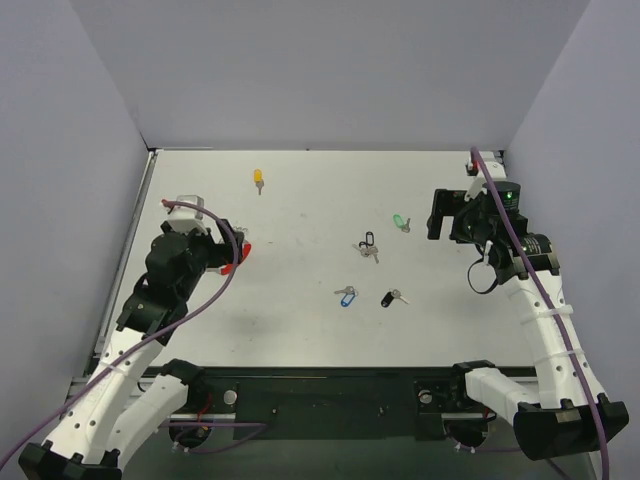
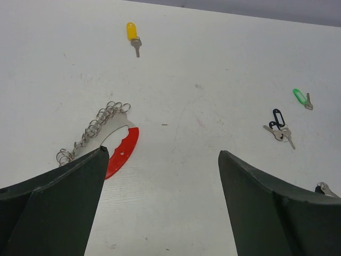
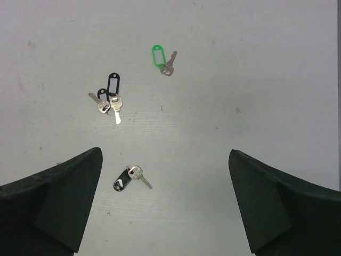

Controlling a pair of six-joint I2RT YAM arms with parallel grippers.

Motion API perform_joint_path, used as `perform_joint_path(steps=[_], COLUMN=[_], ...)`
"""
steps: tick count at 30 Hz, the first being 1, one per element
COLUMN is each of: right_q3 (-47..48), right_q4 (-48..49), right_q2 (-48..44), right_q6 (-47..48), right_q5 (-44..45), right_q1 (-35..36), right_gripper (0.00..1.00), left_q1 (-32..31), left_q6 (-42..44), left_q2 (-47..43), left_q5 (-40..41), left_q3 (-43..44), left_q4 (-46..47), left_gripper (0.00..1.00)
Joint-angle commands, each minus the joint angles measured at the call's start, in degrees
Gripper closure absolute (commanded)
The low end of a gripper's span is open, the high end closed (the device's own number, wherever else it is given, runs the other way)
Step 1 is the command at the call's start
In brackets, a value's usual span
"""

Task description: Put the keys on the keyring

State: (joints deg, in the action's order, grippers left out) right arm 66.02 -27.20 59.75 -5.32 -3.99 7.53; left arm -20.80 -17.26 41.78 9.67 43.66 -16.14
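The keyring [image 1: 241,256], with its red arc [image 2: 123,151] and a string of silver rings [image 2: 98,124], lies on the table at the left. My left gripper [image 1: 232,248] hovers over it, open and empty [image 2: 162,152], with the red arc by its left finger. The keys lie loose: yellow tag [image 1: 258,179] [image 2: 132,34], green tag [image 1: 400,222] [image 3: 160,57], a black-tagged bunch [image 1: 368,246] [image 3: 110,96], blue tag [image 1: 346,296], and a black-tagged single [image 1: 391,297] [image 3: 128,178]. My right gripper [image 1: 438,214] is open and empty [image 3: 165,152], above the table right of the green key.
The white table [image 1: 300,330] is walled by grey panels on the left, back and right. A small white fitting [image 1: 474,158] sits in the far right corner. The arm bases and a black rail [image 1: 320,395] run along the near edge.
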Motion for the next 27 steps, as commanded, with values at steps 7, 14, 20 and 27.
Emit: perform_joint_path(steps=[7, 14, 20, 27], right_q3=[2.1, 0.2, -0.1, 4.2], right_q4=[-3.2, -1.7, -11.4, -20.2], right_q2=[3.7, 8.0, 9.3, 17.6], right_q6=[15.0, 22.3, 38.3, 43.6], right_q5=[-24.8, -39.8, -38.5, -37.2], right_q1=[-0.2, 0.3, 2.6, 8.0], right_gripper=[0.00, 0.00, 0.00, 0.05], left_q1=[0.1, 0.1, 0.1, 0.1], left_q6=[0.2, 2.1, 3.3, 5.0], left_q2=[0.9, 5.6, 8.3, 10.2], left_q5=[-2.2, -12.6, -13.4, -12.9], left_q3=[-0.7, 3.5, 3.8, 0.3], left_q4=[2.8, -2.3, -2.8, -0.5], left_gripper=[0.05, 0.05, 0.05, 0.06])
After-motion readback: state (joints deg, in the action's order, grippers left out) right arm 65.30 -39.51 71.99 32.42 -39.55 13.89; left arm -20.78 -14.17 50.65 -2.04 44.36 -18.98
